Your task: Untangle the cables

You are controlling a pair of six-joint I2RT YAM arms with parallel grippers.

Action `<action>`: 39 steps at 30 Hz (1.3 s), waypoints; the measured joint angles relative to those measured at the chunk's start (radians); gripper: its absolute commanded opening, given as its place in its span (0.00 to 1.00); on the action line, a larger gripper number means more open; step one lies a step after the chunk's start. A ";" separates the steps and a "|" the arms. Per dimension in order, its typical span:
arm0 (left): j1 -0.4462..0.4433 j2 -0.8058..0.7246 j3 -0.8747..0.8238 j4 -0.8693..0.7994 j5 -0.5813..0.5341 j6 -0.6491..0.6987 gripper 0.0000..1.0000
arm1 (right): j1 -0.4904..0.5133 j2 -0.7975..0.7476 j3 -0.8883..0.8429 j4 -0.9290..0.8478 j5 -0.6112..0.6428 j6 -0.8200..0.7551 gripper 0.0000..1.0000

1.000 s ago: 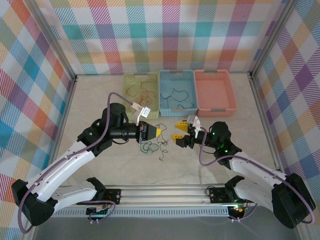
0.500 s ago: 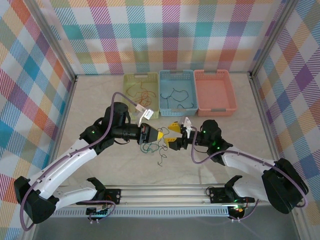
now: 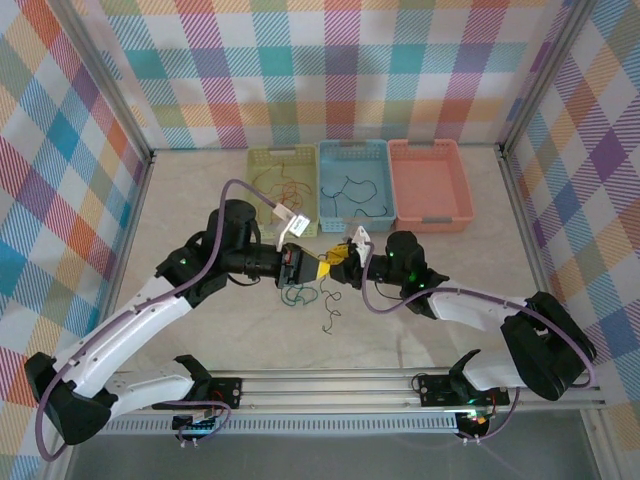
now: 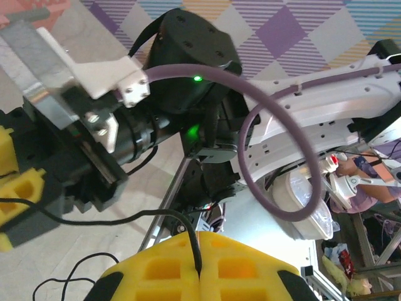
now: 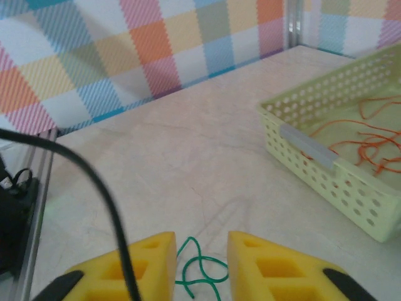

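Observation:
A small tangle of cables lies on the table in the top view: green cable and black cable. My left gripper hovers over it. In the left wrist view its yellow fingers are shut on a black cable that runs off to the left. My right gripper faces it, almost tip to tip. The right wrist view shows that gripper open, with a loop of green cable on the table in the gap. A black cable crosses in front of its left finger.
Three baskets stand in a row at the back: a yellow-green basket holding orange cables, a blue basket holding black cables, and a pink basket. The yellow-green basket sits behind and slightly left of my right gripper.
My right gripper has moved left, up to the left gripper's tips, and its jaws have narrowed. The left gripper has stayed shut and barely moved.

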 measured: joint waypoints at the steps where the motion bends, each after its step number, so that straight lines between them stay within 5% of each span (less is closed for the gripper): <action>1: 0.000 -0.013 0.010 -0.007 -0.006 0.001 0.00 | 0.000 0.000 0.000 -0.005 0.018 0.000 0.27; 12: -0.003 -0.170 0.131 -0.049 -0.146 -0.007 0.00 | -0.009 -0.023 -0.004 -0.055 0.163 -0.009 0.12; 13: -0.003 -0.173 0.142 -0.057 -0.161 -0.007 0.00 | -0.013 -0.023 -0.004 -0.055 0.172 -0.008 0.15; 16: -0.003 -0.168 0.192 -0.082 -0.207 -0.006 0.00 | -0.031 -0.022 -0.005 -0.071 0.211 0.008 0.47; 20: -0.005 -0.126 0.288 -0.097 -0.279 0.006 0.00 | -0.055 -0.021 -0.009 -0.080 0.278 0.022 0.63; 30: -0.003 0.153 0.513 -0.109 -0.539 0.073 0.00 | -0.161 -0.043 -0.079 -0.132 0.534 0.132 0.66; 39: 0.061 0.494 0.764 -0.122 -0.608 0.125 0.00 | -0.189 -0.067 -0.114 -0.132 0.604 0.192 0.66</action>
